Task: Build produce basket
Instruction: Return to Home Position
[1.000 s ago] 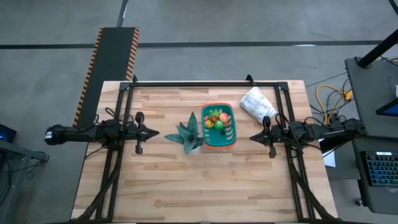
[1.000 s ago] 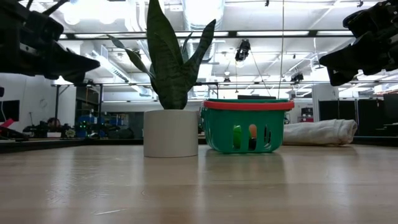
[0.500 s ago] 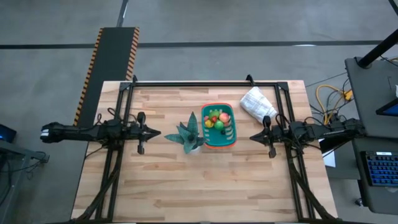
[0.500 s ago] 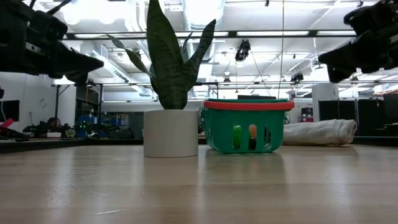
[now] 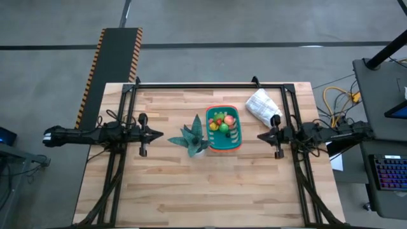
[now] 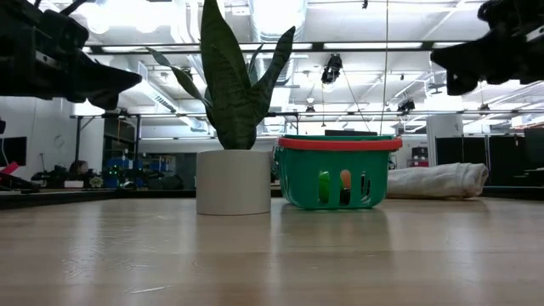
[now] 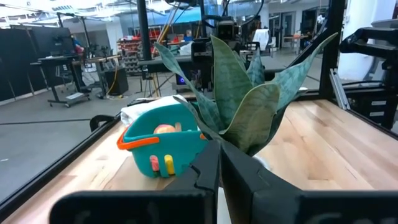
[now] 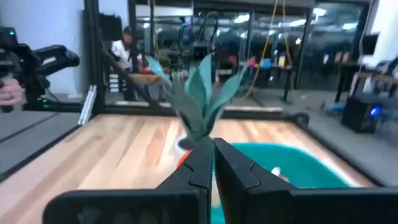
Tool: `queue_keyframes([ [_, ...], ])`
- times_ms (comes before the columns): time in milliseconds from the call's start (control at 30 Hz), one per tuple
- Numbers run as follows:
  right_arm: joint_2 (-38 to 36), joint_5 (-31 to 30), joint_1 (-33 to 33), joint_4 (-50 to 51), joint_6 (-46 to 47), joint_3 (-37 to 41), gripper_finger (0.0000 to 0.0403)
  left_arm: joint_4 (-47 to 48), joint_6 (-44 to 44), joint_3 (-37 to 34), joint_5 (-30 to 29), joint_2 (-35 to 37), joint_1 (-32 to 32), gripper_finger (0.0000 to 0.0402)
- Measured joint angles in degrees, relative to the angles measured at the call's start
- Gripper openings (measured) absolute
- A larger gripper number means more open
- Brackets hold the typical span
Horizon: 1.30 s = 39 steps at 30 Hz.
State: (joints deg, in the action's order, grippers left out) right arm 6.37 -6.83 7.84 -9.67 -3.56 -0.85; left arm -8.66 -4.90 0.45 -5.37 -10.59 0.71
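Produce, small red, yellow and green toys [image 5: 220, 123], fills the teal slotted plastic basket [image 5: 222, 107]; loading looks done. Left gripper [image 5: 156, 134] and right gripper [image 5: 260, 136] flank it, pinched closed, empty.

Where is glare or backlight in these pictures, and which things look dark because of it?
Low view: bright ceiling lamps shine behind the plant, so its leaves, the left gripper and the right gripper show as dark shapes. High view: even light; the basket and the produce show plainly.
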Motion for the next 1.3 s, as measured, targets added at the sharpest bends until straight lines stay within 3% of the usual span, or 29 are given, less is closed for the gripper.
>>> queue_keyframes([
  [300, -6.34, 2.96, 0.02, 11.83, 4.58, -1.37, 0.0009, 0.17, 0.1, -0.02, -0.04, 0.17, 0.0, 0.0],
  [1300, -5.42, 2.75, 0.0, 11.1, 3.93, -0.63, 0.0009, 0.12, 0.08, -0.09, 1.22, -0.44, 0.01, 0.0],
])
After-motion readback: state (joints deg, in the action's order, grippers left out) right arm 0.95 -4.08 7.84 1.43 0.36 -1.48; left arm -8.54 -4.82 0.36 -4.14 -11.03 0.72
